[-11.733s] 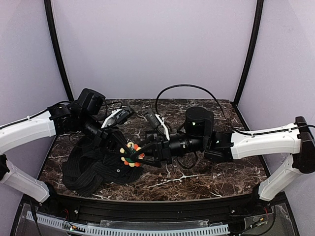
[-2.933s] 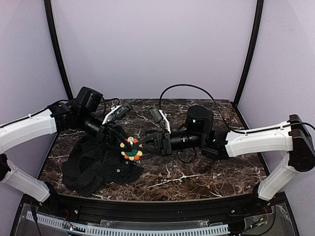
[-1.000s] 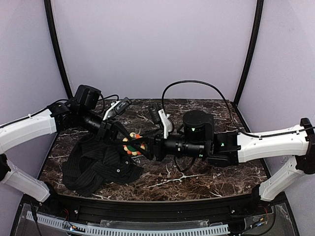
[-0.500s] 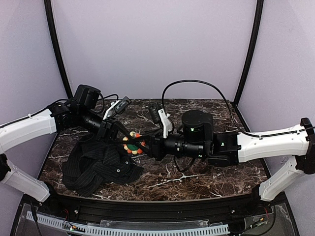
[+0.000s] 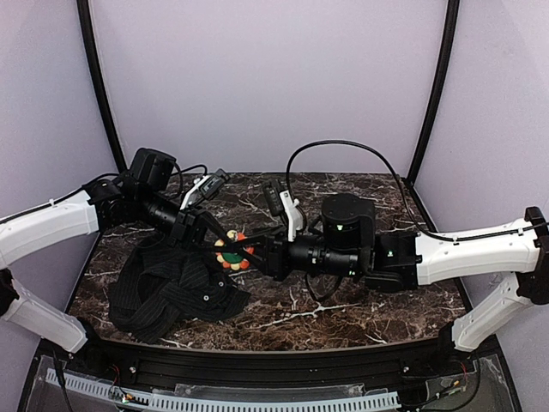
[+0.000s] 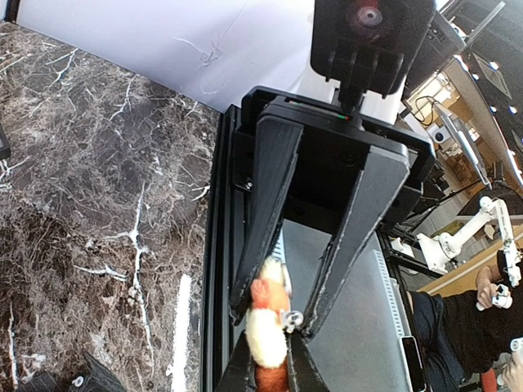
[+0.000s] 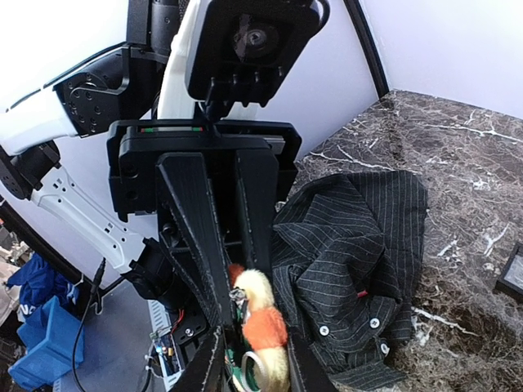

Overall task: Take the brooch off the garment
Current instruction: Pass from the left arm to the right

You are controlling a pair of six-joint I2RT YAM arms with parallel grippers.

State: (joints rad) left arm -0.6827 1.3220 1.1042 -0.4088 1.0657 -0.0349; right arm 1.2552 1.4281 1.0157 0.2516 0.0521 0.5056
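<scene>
Holding brooch (image 5: 232, 255) above garment (image 5: 167, 287) | left gripper (image 5: 221, 247) and right gripper (image 5: 249, 256) both narrowed onto it (pin's hold on cloth unclear) | advise: slow straight pull, one grip retained

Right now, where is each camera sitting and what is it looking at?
Top external: above and behind the robot, looking down at the table, the garment, the left arm and the right arm.
Left wrist: on the left arm, facing the right gripper; its own fingers peek in below.
Right wrist: on the right arm, facing the left gripper and the garment; its own fingertips show below.
Shared: all three show the brooch held between both grippers.
</scene>
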